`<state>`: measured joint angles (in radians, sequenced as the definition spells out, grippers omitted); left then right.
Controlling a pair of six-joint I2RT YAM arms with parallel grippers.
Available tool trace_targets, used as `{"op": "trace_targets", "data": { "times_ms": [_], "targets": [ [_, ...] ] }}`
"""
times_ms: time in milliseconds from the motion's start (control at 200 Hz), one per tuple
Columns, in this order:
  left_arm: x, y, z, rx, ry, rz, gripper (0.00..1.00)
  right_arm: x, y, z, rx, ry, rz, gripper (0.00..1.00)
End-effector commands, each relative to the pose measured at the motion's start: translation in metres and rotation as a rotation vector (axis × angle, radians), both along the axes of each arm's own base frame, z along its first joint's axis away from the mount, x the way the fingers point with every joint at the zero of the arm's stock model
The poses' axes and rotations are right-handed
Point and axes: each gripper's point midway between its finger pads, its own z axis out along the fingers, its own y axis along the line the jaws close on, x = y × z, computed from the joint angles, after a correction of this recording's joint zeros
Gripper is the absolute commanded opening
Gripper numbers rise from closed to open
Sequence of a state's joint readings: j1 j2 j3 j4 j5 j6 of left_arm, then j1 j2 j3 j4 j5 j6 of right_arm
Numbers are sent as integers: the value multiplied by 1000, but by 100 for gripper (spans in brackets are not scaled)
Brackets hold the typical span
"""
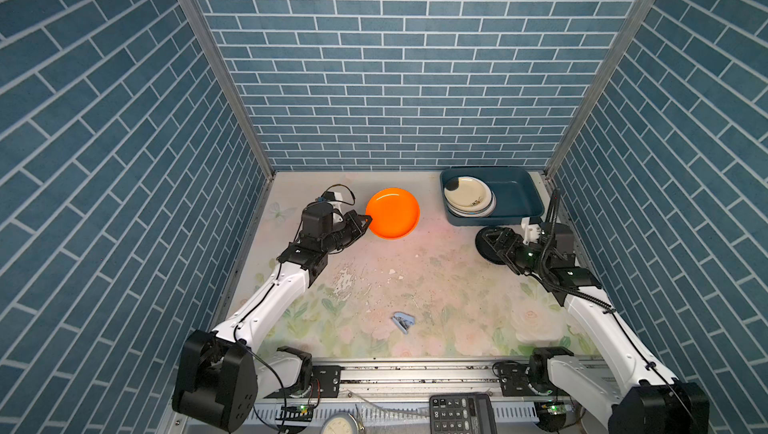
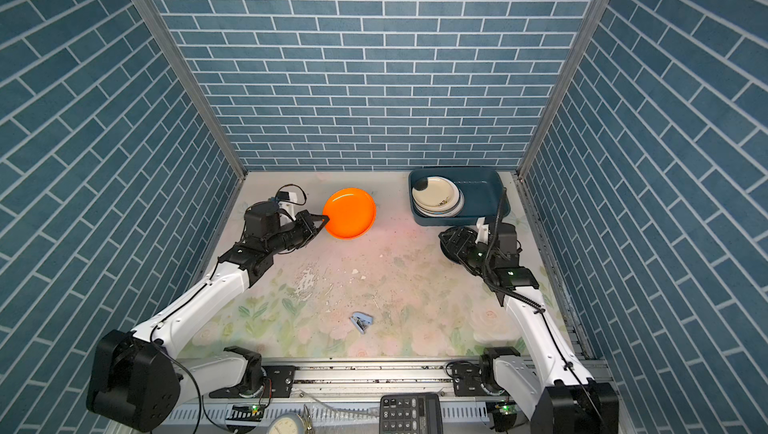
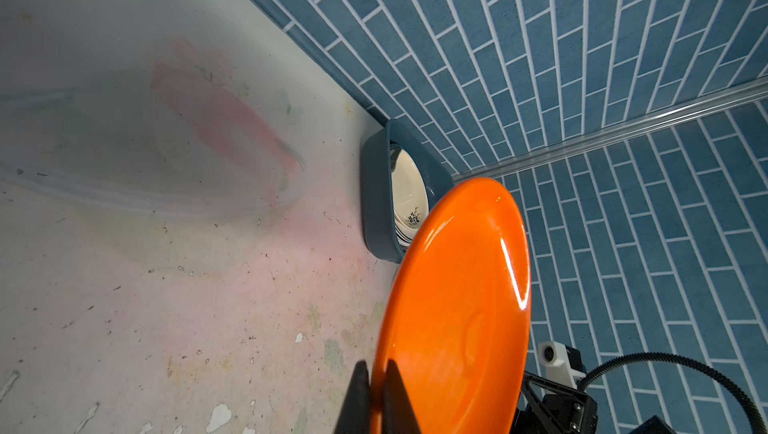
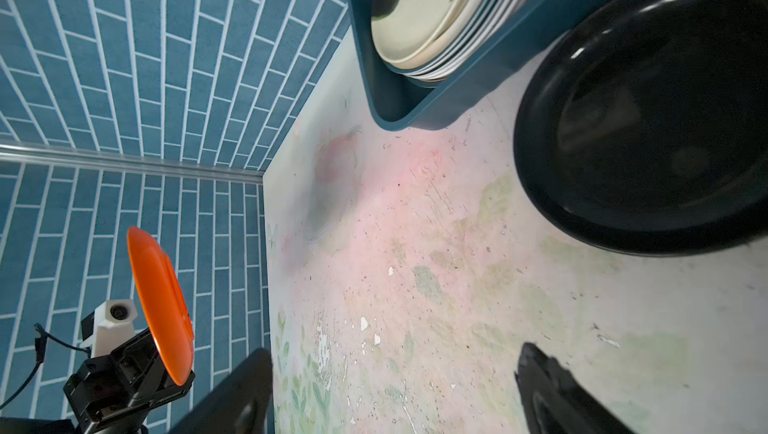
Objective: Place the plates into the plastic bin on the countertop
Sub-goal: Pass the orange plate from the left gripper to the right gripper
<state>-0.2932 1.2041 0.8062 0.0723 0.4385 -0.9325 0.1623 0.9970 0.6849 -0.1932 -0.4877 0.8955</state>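
Left gripper (image 1: 368, 217): is pressing together on the 9 o'clock rim of the orange plate (image 1: 392, 213), one finger on each face of it, as the left wrist view is showing (image 3: 376, 403).
Orange plate: is hanging lifted off the countertop (image 1: 415, 278) at about 11 o'clock, well apart from the plastic bin (image 1: 515, 190).
Right gripper (image 4: 399, 390): is standing spread wide, with only countertop showing between its fingers (image 4: 249, 394).
Black plate (image 4: 648, 120): is lying on the countertop at about 2 o'clock, just beside the bin's near wall; in both top views the right gripper is covering much of it (image 2: 446, 251).
Plastic bin: is sitting at 1 o'clock against the back wall.
Stack of plates (image 1: 467, 199): is filling the bin's 9 o'clock half, a cream plate lying on top; a dark round patch (image 1: 453, 183) is showing at that plate's 11 o'clock edge, and I cannot tell what it is.
In the way: the right arm's wrist and black cable (image 1: 550, 219) are crossing the bin's 5 o'clock corner.
Around: a small pale blue stapler-like thing (image 1: 403, 321) is lying at 6 o'clock; a black calculator (image 1: 461, 413) and a round dial (image 1: 340, 425) are sitting beyond the front rail.
Writing: the calculator's keys are showing digits, "00" among them; the cream plate's dark print (image 3: 413, 217) is not reading as letters.
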Motion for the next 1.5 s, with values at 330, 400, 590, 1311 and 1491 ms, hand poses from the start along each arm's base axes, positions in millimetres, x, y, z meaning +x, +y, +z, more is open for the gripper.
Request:
{"op": "trace_targets", "data": {
  "times_ms": [330,400,590,1311,1491],
  "targets": [
    [-4,-2,10,61,-42,-51,0,31,90,65,12,-190,171,84],
    [-4,-4,14,55,-49,-65,0,35,99,67,13,-192,191,80],
    [-3,-11,18,39,-50,-103,0,41,130,71,17,-204,254,75],
    [0,-20,15,50,-42,-158,0,34,186,73,37,-234,369,61],
    [-2,-24,16,24,-44,-167,0,33,187,71,43,-231,365,48]
  ]
}}
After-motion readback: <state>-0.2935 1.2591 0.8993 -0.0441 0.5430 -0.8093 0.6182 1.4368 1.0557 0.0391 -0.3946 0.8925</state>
